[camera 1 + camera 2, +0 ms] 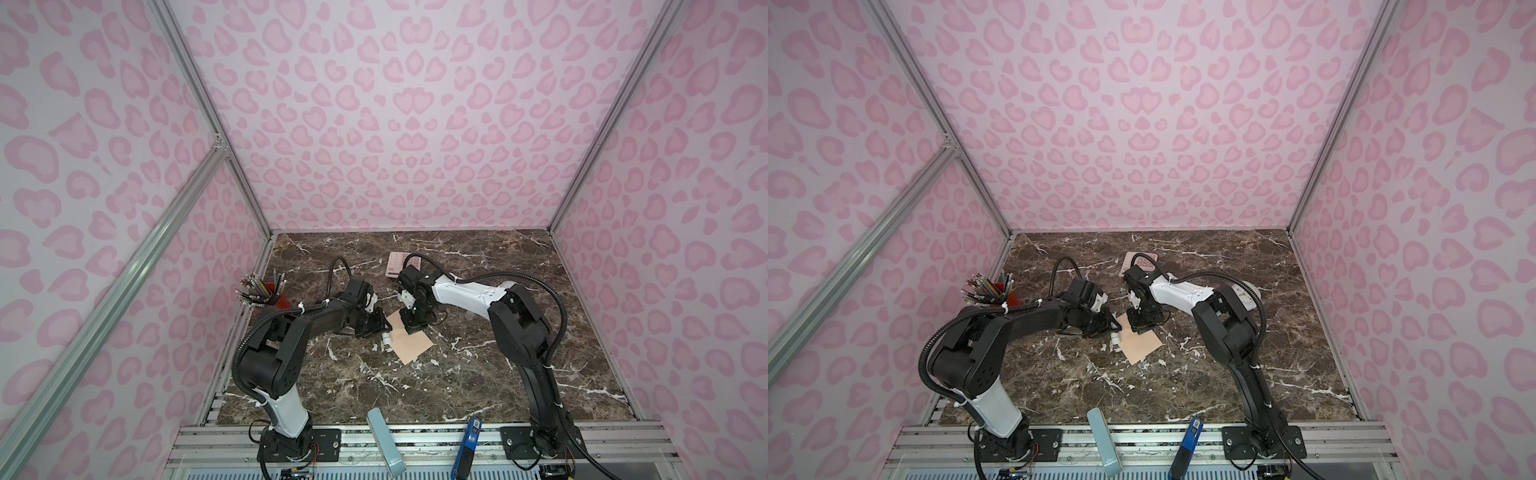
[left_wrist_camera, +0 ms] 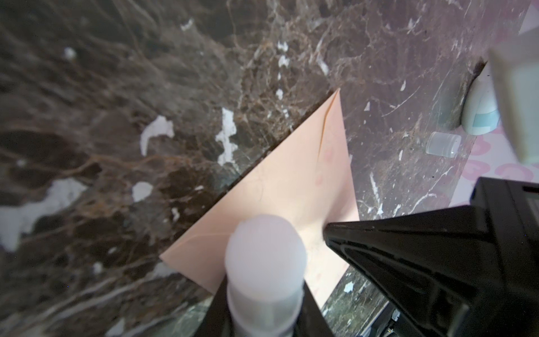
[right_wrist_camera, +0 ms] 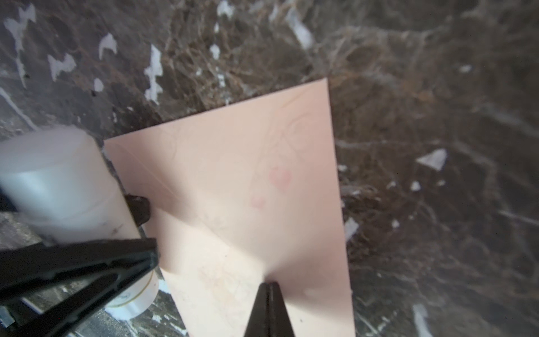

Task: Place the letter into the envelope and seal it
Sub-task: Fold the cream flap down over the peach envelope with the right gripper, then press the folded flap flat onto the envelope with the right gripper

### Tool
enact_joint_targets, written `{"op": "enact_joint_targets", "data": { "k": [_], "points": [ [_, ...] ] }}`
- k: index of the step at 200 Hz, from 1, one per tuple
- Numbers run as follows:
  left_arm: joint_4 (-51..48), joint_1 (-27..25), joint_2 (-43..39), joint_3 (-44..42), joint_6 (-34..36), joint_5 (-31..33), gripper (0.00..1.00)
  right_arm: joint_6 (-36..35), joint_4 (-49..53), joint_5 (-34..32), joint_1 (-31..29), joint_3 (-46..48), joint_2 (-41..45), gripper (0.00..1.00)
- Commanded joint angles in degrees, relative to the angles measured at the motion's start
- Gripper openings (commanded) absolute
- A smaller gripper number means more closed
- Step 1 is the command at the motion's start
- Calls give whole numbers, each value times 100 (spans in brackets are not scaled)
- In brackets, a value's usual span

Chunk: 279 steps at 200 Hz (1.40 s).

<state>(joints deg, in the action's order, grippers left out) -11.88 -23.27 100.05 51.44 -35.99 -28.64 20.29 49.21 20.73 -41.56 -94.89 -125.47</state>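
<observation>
Looking down from both top views, we see the brown marble table point(image 1: 498, 374) filling the floor of the pink-patterned booth, with the envelope point(image 1: 409, 338) flat near its middle, turned so that one corner points to the near edge.

The left arm point(image 1: 291, 332) reaches in from the envelope's left, and the right arm point(image 1: 515, 316) bends over it from the right.

The envelope shows its peach face. Diagonal creases and faint pink marks appear on it in the right wrist view. Whether the letter lies inside it, we cannot tell.

Beyond the envelope, toward the back wall and well apart from it, lies a pink calculator point(image 1: 401, 266), partly hidden by the right arm. Far to the envelope's left stands a red cup of pencils point(image 1: 266, 291).

On the metal rail on the near side of the envelope rest a pale blue bar point(image 1: 384, 440) and a blue tool point(image 1: 471, 436).

The right gripper point(image 3: 269, 287) has its two tips pressed together, with nothing between them, and bears down on the envelope's upper face.

The left gripper point(image 1: 380, 330) is clamped on a white glue stick point(image 2: 265, 262). The stick's end sits at the envelope's left edge, and we cannot tell whether it touches the paper.

A small clear cap point(image 2: 443, 144) lies on the marble, apart from the envelope.
</observation>
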Motion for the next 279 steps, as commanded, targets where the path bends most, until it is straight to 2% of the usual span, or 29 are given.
{"op": "enact_joint_targets", "data": {
  "k": [1, 70, 187, 279],
  "points": [
    [-54, 6, -88, -37, 79, 26, 4, -37, 314, -413, -98, -51, -151, 6],
    [-157, 172, -469, -177, 118, -4, 4, 137, 447, -638, -300, -152, -341, 8],
    [157, 270, 38, -331, 109, -150, 4, 431, 449, -744, -462, -161, -459, 14],
    [57, 270, 28, -324, 179, -83, 4, 510, 440, -754, -485, -144, -549, 19]
  ]
}}
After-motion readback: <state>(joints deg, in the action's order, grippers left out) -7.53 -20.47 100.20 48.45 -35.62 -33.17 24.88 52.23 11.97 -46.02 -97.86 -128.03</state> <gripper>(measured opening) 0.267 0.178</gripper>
